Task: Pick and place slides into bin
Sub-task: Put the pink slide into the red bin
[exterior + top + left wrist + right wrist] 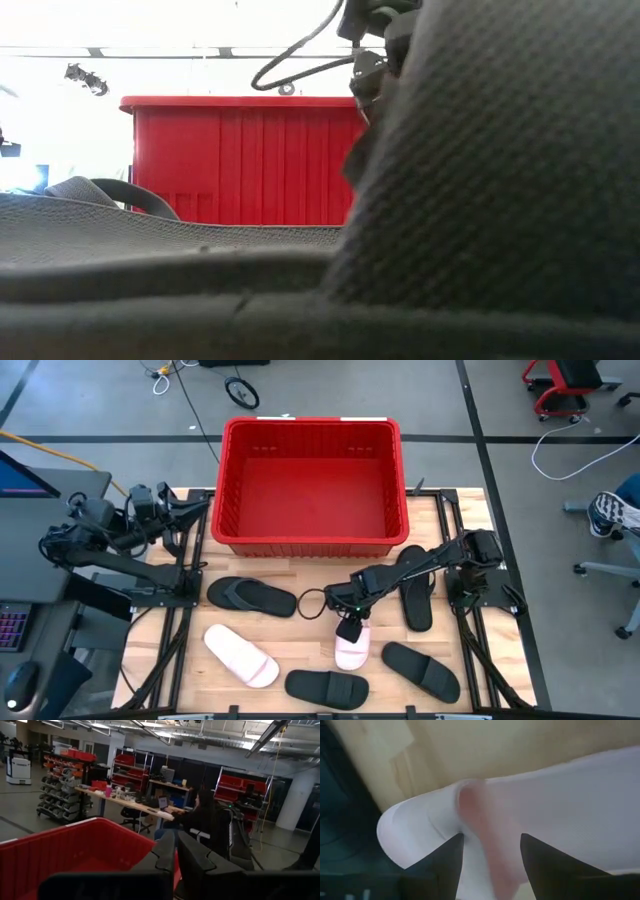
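The red bin [310, 485] stands at the table's far middle. Six slides lie on the table in front of it: black ones [250, 596], [415, 595], [327, 686], [420, 670], a white one [240, 655], and a white/pale pink one [352, 650]. My right gripper [348, 628] is open, pointing down at the far end of the white/pale pink slide [530, 815]. Its fingers [447, 862] stand on either side of the slide's pinkish ridge [485, 830]. My left gripper [165, 505] waits shut at the far left, beside the bin. My right gripper comes from above, its open fingers either side of the pinkish ridge [492, 855] of the white/pale pink slide, which lies flat on the table. I cannot tell whether the fingers touch it.
A black slide [480, 200] lies right in front of the low camera and blocks most of that view; the bin [240, 160] shows behind it. Bare wood shows between the slides. A person sits at a desk [200, 815] in the room beyond.
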Motion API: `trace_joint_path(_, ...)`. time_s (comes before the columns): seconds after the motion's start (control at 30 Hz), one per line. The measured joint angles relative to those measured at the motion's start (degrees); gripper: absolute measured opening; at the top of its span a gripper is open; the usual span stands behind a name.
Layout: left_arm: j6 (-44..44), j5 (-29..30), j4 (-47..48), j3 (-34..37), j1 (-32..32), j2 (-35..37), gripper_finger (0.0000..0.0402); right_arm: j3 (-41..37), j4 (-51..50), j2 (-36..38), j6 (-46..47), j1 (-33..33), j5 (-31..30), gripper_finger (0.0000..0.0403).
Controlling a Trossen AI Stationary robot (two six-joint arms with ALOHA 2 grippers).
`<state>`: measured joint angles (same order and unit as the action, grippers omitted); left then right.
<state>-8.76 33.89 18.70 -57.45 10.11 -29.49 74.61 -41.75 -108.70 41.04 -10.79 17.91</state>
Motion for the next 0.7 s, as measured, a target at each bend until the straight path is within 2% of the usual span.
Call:
trace_joint_path(0.17,-0.05,0.00,1.32,0.00,0.00,-0.16,0.0030,0.00,3.61,0.15,1.26,-1.06,4.10,0.0196)
trace_joint_path(0.4,-0.06,0.00,2.07,0.00,0.00,-0.14,0.0031,0.00,3.86,1.79,-3.57,-1.92,7.39,0.0183)
trace_joint_path(0.7,-0.07,0.00,2.27,0.00,-0.01,-0.14,0.0021,-0.02,3.96,1.50,-3.72,-2.56,7.08,0.0171)
